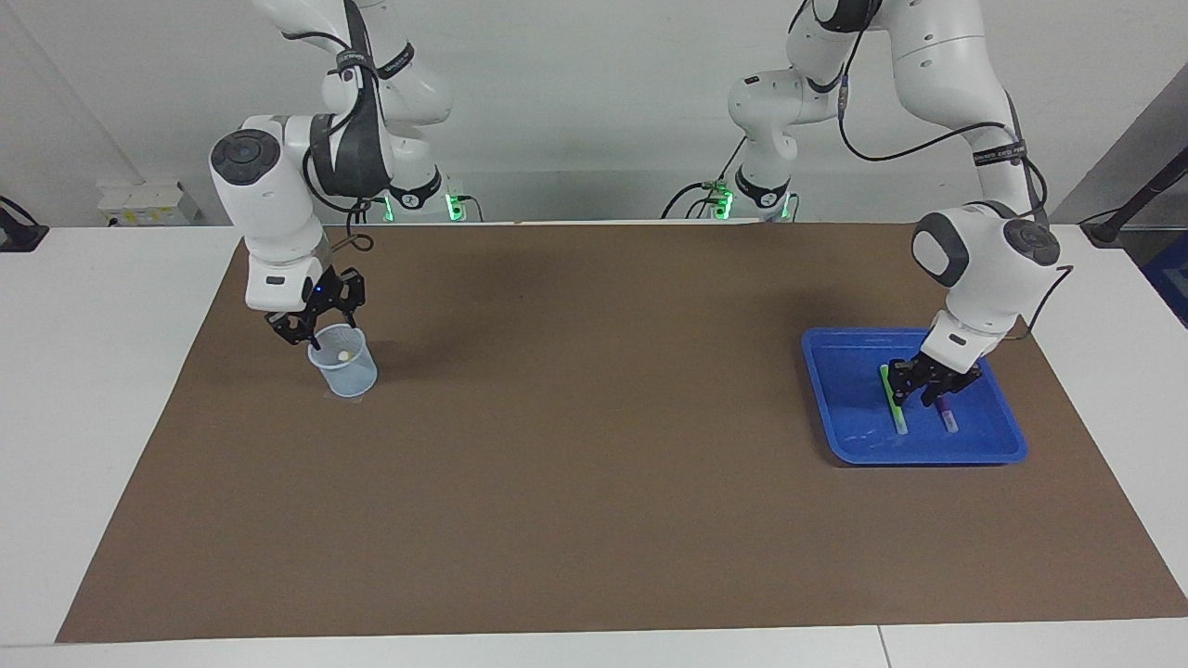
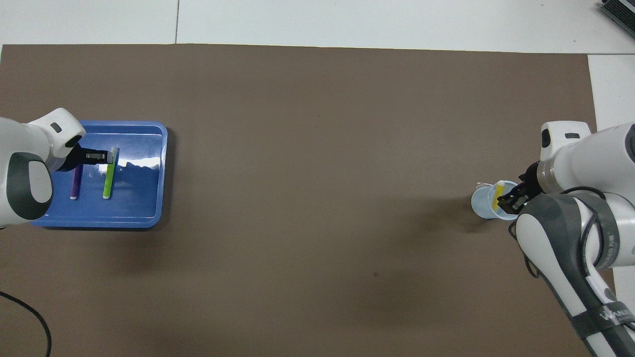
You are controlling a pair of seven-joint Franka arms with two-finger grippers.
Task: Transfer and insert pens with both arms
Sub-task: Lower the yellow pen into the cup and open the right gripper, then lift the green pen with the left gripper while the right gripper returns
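A yellow pen [image 2: 498, 195] stands in a pale blue cup [image 1: 345, 368] at the right arm's end of the table; only its pale tip [image 1: 343, 355] shows in the facing view. My right gripper [image 1: 318, 327] is open just above the cup's rim and holds nothing. A green pen [image 1: 895, 410] and a purple pen [image 1: 946, 415] lie side by side in a blue tray [image 1: 840, 390]. My left gripper [image 1: 915, 391] is open and low in the tray, over the green pen [image 2: 107, 182]. I cannot tell if it touches the pen.
A brown mat [image 1: 594, 445] covers the table. The white bases of my two arms, with green lights [image 1: 422, 197] [image 1: 754, 193], stand at the robots' edge. A white box [image 1: 148, 202] sits off the mat near the right arm. A black cable [image 2: 30, 317] lies near the left arm.
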